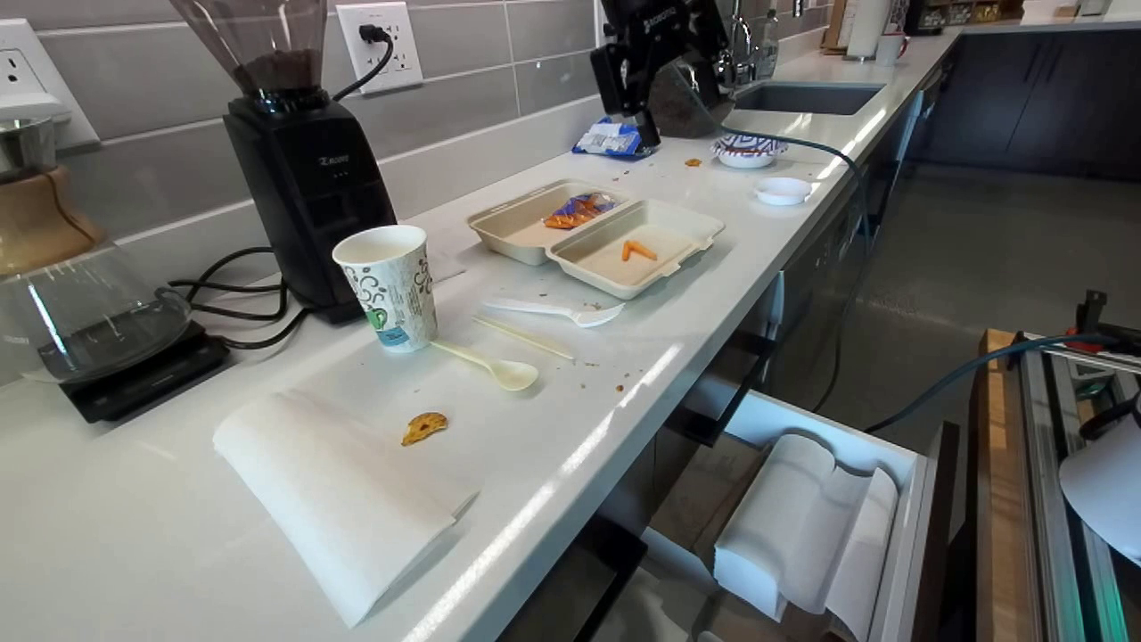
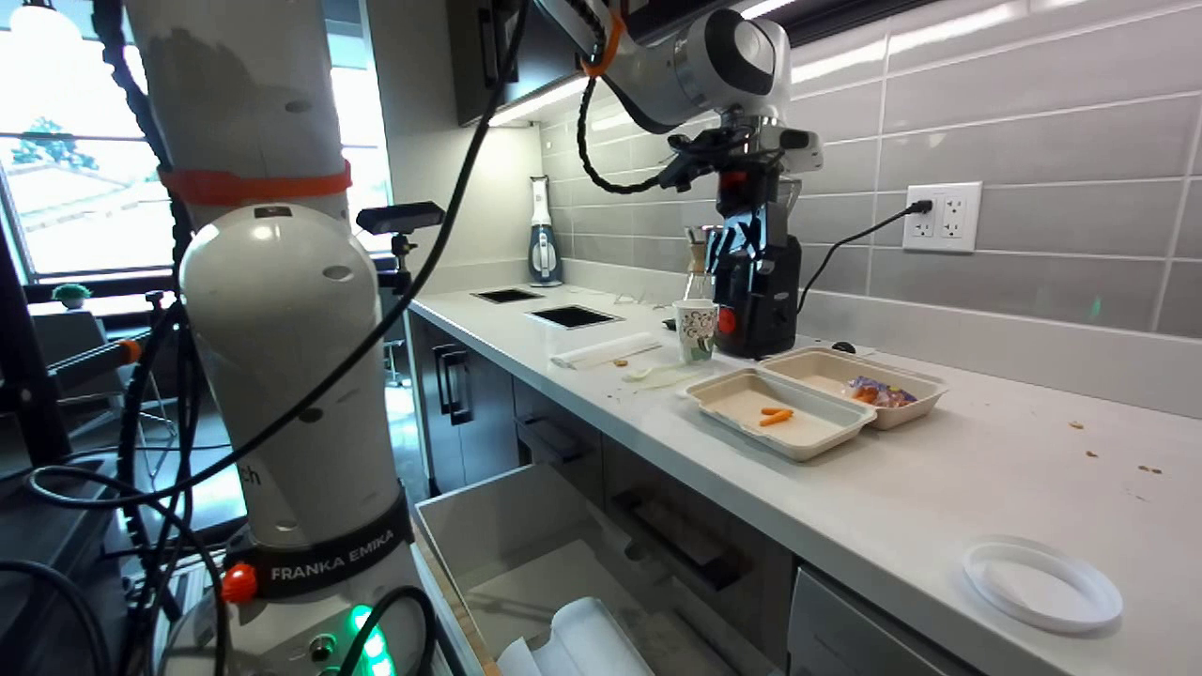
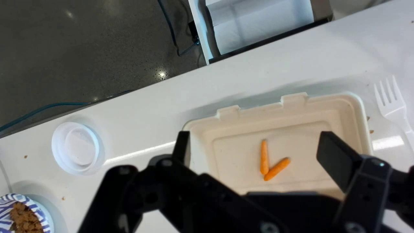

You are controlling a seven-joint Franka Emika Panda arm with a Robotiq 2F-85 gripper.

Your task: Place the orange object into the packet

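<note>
Carrots (image 3: pixel 264 157) lie in one half of clamshell (image 1: pixel 682 245), packet (image 1: pixel 584 209) in the other, w/ rims (image 1: pixel 589 230) btwn. Tool (image 3: pixel 254 149) spread wide over worktop (image 3: pixel 139 126). Fork (image 3: pixel 394 110) & cup (image 1: pixel 392 285) nr clamshell

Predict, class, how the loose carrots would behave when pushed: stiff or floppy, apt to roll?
The carrots are probably stiff, as both look straight. Slim and rounded, they may roll, though the raised sides of the tray would likely stop them. Two ends appear to touch, so pushing one may shift the other.
</note>
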